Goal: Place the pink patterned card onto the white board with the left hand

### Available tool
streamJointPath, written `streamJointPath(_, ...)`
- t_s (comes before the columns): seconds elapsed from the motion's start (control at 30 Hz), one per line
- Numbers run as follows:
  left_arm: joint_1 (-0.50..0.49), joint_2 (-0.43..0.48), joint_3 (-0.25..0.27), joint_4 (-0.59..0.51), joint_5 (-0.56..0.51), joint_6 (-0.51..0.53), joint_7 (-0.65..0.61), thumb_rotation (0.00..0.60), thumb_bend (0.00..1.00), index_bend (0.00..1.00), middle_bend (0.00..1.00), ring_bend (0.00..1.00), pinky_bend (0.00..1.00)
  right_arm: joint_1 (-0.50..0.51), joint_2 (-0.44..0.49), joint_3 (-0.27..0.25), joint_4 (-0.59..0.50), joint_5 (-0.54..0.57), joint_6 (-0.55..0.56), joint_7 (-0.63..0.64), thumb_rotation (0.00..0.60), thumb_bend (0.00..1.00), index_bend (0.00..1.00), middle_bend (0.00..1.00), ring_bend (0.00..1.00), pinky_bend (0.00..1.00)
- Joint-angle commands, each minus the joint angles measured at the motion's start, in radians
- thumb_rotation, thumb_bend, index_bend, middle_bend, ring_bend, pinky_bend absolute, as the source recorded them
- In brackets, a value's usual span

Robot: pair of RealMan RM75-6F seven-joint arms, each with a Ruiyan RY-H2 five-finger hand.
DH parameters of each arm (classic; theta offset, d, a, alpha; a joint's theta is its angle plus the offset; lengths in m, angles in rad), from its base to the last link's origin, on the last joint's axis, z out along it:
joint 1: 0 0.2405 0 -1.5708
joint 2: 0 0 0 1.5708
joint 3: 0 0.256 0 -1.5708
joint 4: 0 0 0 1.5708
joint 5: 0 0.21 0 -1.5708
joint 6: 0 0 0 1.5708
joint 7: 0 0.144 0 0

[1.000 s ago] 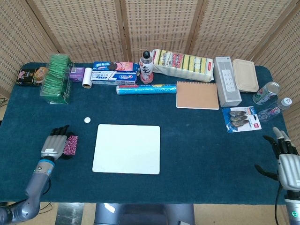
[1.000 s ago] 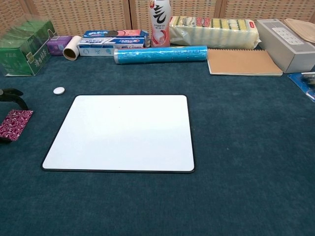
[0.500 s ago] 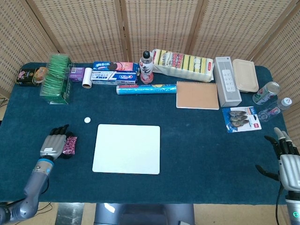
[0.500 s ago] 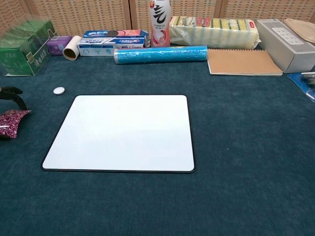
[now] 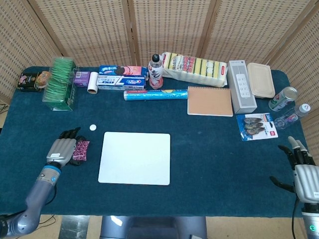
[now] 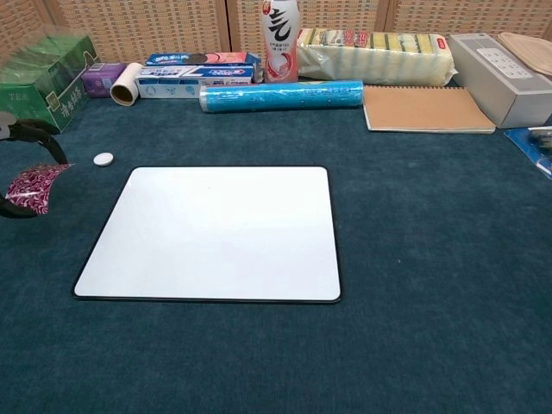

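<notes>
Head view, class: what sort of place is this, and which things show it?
Probably a staged robot test table, not a home: a blue cloth table fenced by wicker screens, with unrelated groceries lined up behind a white board.

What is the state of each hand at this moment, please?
Left hand: holding the pink patterned card, raised and tilted, beside the white board.
Right hand: open, fingers apart, holding nothing.
</notes>
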Motion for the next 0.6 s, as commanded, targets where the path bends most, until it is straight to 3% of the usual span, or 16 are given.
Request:
streamJointPath(0.03, -0.049, -0.006, -0.021, -0.049, -0.063, 0.012, 0.055, 0.6, 0.18, 0.26, 0.0, 0.0, 0.03, 0.0, 0.0, -0.001, 0.0, 0.0, -0.002, 0.0, 0.6, 0.03, 0.17, 0.02, 0.04, 0.17)
streamJointPath(0.3, -0.172, -0.094, -0.056, -0.1, -0.215, 0.06, 0.181, 0.6, 0.18, 0.26, 0.0, 0.0, 0.03, 0.003, 0.007, 0.0, 0.002, 0.007, -0.012, 0.013, 0.6, 0.03, 0.17, 0.02, 0.04, 0.16)
streamJointPath(0.6, -0.281, -0.248, -0.051, -0.061, -0.32, 0.132, 0.294, 0.6, 0.18, 0.26, 0.0, 0.0, 0.03, 0.007, 0.012, 0.001, 0.013, 0.012, -0.024, 0.035, 0.6, 0.03, 0.17, 0.03, 0.04, 0.17)
